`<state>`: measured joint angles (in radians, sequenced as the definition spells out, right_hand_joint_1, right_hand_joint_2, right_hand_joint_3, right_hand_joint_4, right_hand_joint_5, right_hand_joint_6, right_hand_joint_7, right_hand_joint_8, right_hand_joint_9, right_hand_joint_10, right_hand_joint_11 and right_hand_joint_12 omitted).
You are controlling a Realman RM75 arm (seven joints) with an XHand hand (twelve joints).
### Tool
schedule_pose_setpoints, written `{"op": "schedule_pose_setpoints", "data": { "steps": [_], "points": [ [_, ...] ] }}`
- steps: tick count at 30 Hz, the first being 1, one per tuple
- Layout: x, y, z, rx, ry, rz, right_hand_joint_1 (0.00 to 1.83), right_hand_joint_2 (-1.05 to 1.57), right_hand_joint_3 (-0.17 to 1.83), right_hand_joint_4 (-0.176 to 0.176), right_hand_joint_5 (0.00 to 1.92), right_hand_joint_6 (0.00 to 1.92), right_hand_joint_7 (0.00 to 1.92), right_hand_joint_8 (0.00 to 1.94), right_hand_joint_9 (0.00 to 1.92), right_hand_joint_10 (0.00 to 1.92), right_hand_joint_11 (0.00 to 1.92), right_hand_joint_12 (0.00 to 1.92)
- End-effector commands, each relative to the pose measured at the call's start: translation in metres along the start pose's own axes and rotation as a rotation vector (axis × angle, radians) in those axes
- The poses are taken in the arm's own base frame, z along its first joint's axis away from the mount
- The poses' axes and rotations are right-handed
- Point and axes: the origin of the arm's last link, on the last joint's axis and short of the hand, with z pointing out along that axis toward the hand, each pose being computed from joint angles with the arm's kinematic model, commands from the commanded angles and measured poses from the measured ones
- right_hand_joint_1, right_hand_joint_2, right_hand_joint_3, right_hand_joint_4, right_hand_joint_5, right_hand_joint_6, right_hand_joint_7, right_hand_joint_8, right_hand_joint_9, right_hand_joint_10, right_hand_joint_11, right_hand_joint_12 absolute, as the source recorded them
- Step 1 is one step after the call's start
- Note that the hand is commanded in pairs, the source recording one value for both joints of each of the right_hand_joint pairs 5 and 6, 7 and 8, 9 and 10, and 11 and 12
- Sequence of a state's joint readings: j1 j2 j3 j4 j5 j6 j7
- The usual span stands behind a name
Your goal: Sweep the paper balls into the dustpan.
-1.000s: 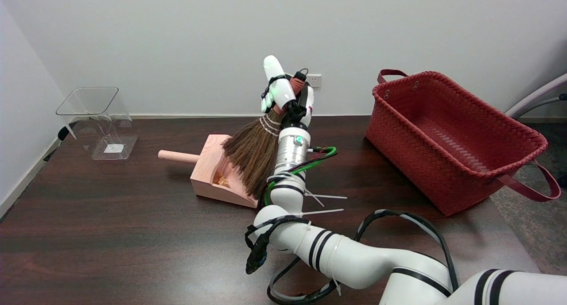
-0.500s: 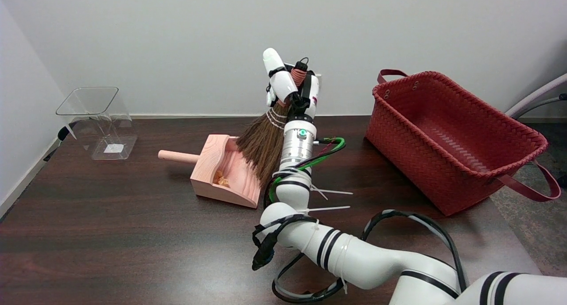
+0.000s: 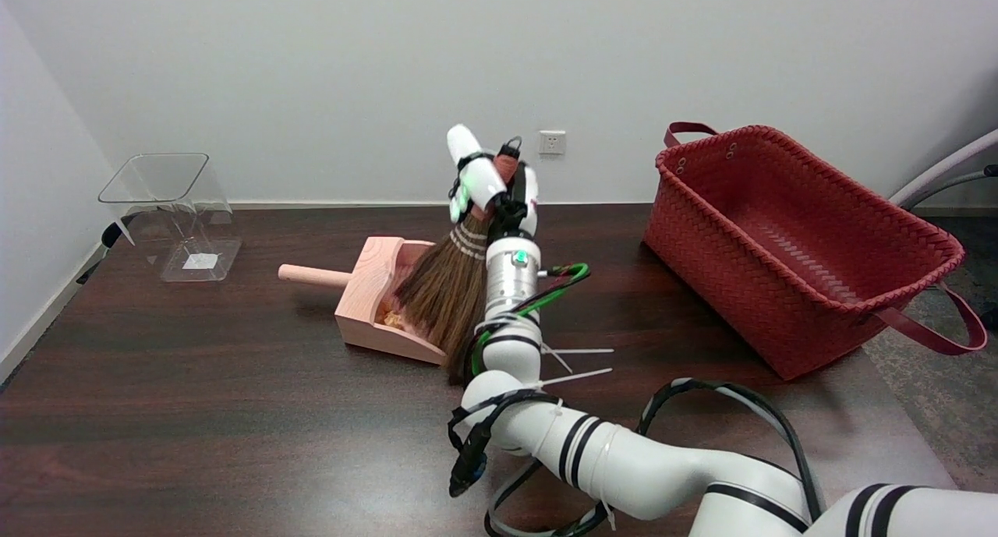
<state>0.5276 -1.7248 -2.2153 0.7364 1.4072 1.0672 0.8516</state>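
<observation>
Gripping broom (image 3: 446,291), robot hand (image 3: 490,185) above dustpan (image 3: 366,299).

White wall (image 3: 312,69) with socket (image 3: 552,142) behind dark table (image 3: 195,412).

Place: plain office or lab room
Signs: bare white wall (image 3: 312,69), wall socket (image 3: 552,142), dark wooden table (image 3: 195,412)

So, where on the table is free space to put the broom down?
Bare tabletop lies in front of the dustpan, and between the clear container and the dustpan's handle. It is crowded where the right hand holds the broom, and beside the red basket.
</observation>
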Motion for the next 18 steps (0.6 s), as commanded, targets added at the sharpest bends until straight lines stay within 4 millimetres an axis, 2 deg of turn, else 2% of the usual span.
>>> {"op": "schedule_pose_setpoints", "data": {
  "steps": [1, 3, 7, 12, 18],
  "points": [
    [0.003, 0.051, -0.010, -0.173, -0.149, -0.067, 0.62, 1.57, 0.13, 0.000, 1.92, 1.92, 1.92, 1.92, 1.92, 1.92, 1.92, 1.92],
    [0.001, 0.043, -0.007, -0.122, -0.165, -0.153, 0.63, 1.57, 0.10, 0.000, 1.92, 1.92, 1.92, 1.92, 1.92, 1.92, 1.92, 1.92],
    [0.001, 0.029, -0.004, -0.044, -0.133, -0.186, 0.63, 1.57, 0.08, 0.000, 1.92, 1.92, 1.92, 1.92, 1.92, 1.92, 1.92, 1.92],
    [-0.003, 0.018, 0.000, 0.002, -0.127, -0.173, 0.64, 1.57, 0.08, 0.000, 1.92, 1.92, 1.92, 1.92, 1.92, 1.92, 1.92, 1.92],
    [-0.005, -0.009, 0.006, 0.109, -0.116, -0.176, 0.65, 1.57, 0.07, 0.000, 1.92, 1.92, 1.92, 1.92, 1.92, 1.92, 1.92, 1.92]
  ]
}}
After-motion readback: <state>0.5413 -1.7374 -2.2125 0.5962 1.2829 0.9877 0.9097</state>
